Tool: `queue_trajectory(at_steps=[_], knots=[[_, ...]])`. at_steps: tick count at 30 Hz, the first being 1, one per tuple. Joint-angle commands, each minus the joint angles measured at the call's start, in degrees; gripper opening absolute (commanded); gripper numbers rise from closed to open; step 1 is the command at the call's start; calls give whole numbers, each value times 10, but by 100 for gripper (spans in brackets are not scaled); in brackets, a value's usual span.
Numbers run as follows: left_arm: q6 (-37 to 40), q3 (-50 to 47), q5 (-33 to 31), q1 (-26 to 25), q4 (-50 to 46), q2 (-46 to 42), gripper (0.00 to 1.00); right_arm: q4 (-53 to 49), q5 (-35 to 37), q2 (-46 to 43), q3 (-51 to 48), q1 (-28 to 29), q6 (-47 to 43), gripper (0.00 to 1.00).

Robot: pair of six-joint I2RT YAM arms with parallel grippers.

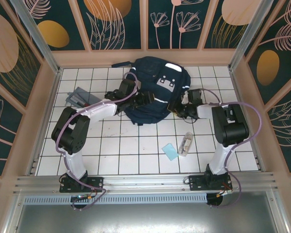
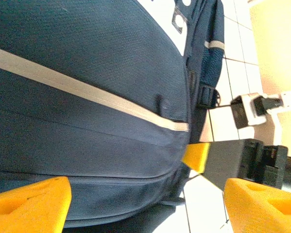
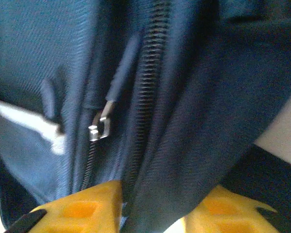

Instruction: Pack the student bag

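The student bag (image 1: 152, 87), navy blue with white stripes and a grey-white patch, lies on the tiled table at the back centre. My left gripper (image 1: 146, 98) is at its near left side. It stands open (image 2: 147, 194), its yellow fingers (image 2: 31, 204) wide apart with the bag's lower seam (image 2: 111, 179) between them. My right gripper (image 1: 176, 108) is at the bag's near right edge. In the right wrist view it (image 3: 152, 204) is closing on a fold of the bag's fabric (image 3: 184, 145), beside a zipper with a metal pull (image 3: 99, 127).
A flat grey pouch (image 1: 79, 97) lies at the back left. A light blue card (image 1: 170, 151) and a small clear container (image 1: 185, 144) rest on the tiles in front of the right arm. Wooden walls (image 1: 45, 111) enclose the table.
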Motion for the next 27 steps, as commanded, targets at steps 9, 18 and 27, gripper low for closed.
queue_trajectory(at_steps=[9, 18, 27], knots=[[42, 44, -101, -32, -137, 11, 79, 118, 15, 30, 2, 121, 85, 11], [61, 18, -186, -40, -234, -29, 73, 214, 25, 48, -20, 143, 149, 9], [78, 22, -183, -52, -261, 14, 54, 213, 31, 59, -8, 161, 156, 8]])
